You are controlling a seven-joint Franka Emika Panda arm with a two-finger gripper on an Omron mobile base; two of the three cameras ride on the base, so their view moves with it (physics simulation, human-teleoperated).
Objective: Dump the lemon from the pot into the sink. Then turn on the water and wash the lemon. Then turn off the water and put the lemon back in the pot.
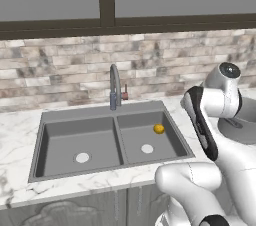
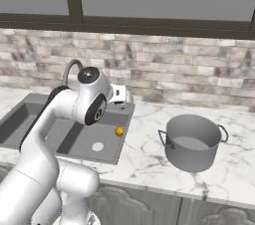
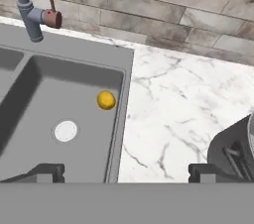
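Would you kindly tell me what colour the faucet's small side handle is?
Red; the small side handle on the slim grey arched faucet shows best in the hand view.

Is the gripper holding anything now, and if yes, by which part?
Nothing is held. The gripper is open with nothing between its fingertips; the lemon lies in the sink, and the pot stands on the counter.

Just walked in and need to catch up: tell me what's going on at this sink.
The robot arm has nothing in its gripper, which hangs open above the sink's right edge. The lemon lies in the right basin of the sink, near the drain. The pot stands upright on the counter to the right. No water runs from the faucet.
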